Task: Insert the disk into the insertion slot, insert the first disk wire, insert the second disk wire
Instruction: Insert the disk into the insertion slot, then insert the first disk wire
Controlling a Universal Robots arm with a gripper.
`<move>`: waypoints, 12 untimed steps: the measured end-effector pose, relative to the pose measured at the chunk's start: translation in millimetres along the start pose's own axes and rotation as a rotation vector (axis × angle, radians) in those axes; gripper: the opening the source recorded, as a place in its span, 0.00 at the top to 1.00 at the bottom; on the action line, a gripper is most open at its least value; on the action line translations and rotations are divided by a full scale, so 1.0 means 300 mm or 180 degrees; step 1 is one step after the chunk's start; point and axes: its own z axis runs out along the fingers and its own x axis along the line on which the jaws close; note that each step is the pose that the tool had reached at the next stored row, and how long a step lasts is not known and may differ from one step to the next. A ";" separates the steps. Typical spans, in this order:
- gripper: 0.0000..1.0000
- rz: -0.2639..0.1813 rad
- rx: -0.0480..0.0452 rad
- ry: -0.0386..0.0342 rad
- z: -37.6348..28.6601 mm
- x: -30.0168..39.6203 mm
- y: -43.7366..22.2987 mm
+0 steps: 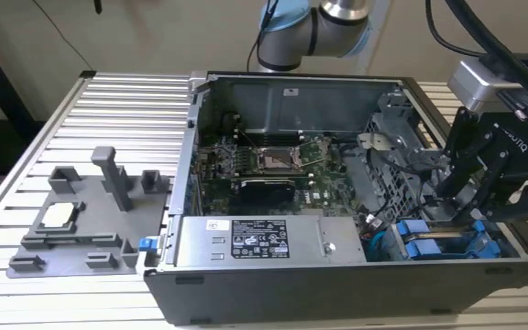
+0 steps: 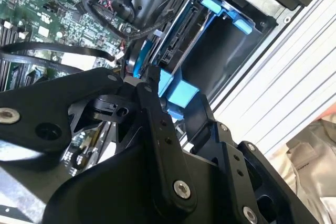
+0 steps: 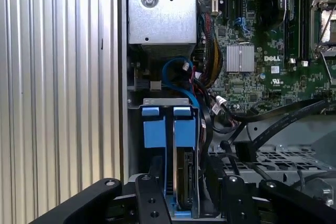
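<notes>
The disk (image 3: 187,182) stands on edge in its bright blue frame (image 2: 178,95), sitting in the insertion slot (image 3: 165,101) at the case's corner. My gripper (image 2: 178,102) is over that bay at the exterior view's right (image 1: 467,214). Its black fingers (image 2: 152,95) straddle the blue frame, part open. In the first wrist view the gripper (image 3: 191,205) straddles the disk's near end. Another blue-tabbed carrier (image 3: 154,127) sits right beside it. Black flat cables (image 3: 283,116) and a blue cable (image 3: 178,72) lie loose next to the bay; I cannot tell which are the disk wires.
The open black computer case (image 1: 337,289) lies on a slatted metal table (image 1: 126,103). A silver labelled power-supply box (image 1: 259,240) fills its front, with the motherboard (image 1: 273,161) behind it. A grey fixture plate (image 1: 80,220) with posts lies at the exterior view's left.
</notes>
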 end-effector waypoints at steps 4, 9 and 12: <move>0.53 -0.0010 0.0003 -0.0003 -0.001 -0.001 -0.031; 0.53 -0.0022 0.0009 -0.0005 -0.002 -0.002 -0.066; 0.53 -0.0037 0.0039 -0.0011 -0.003 -0.002 -0.074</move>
